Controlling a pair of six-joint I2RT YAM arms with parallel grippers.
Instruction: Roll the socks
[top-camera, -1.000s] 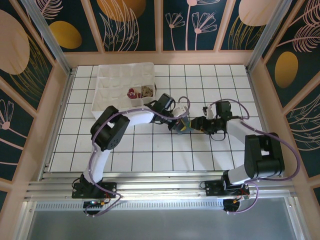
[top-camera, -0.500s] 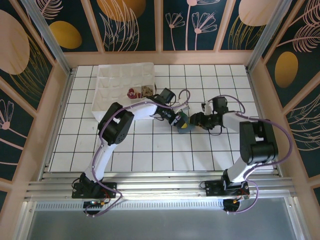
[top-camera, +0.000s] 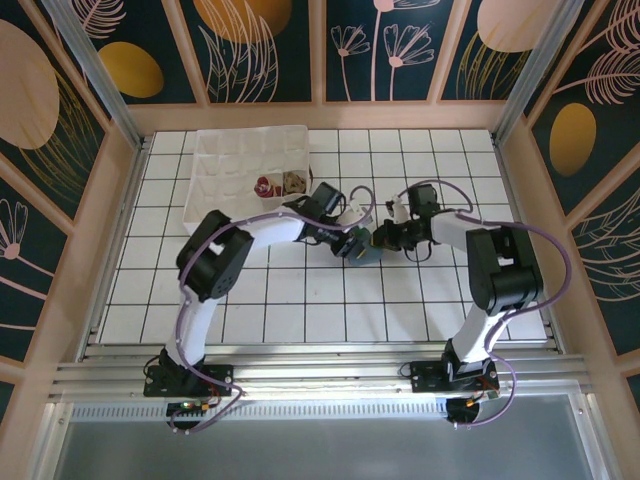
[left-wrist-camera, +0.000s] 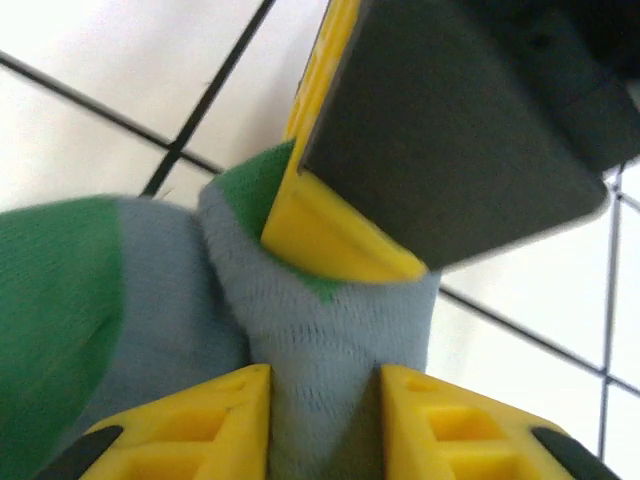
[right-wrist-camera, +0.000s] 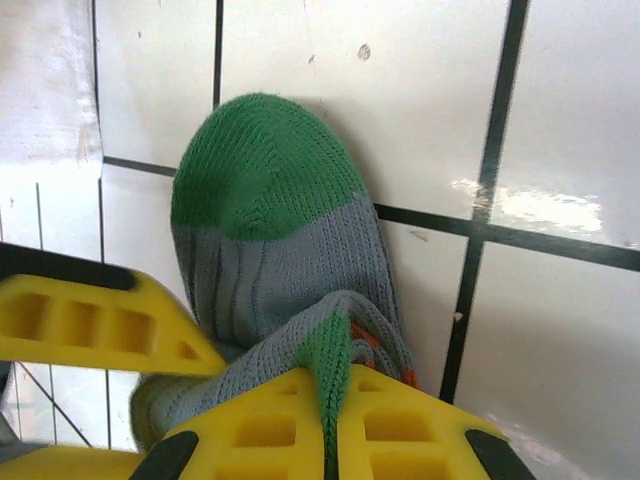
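Blue-grey sock (right-wrist-camera: 270, 200): right tool (right-wrist-camera: 262, 368) clamped, left tool (left-wrist-camera: 322, 400) straddling.

You are seeing the sock (left-wrist-camera: 330, 340) blurred and running off the left edge. Whether the left fingers (left-wrist-camera: 190, 425) are pinching it is not showing. The right fingers (right-wrist-camera: 385, 430) are hiding its near end.

Blue-grey sock (right-wrist-camera: 290, 260) lying on white tiled table (right-wrist-camera: 560, 130), green toe toward top of frame, dark grout lines running under it, two yellow fingers (right-wrist-camera: 380, 420) at bottom edge clamped on a bunched fold of sock, orange stitching just beside fold.
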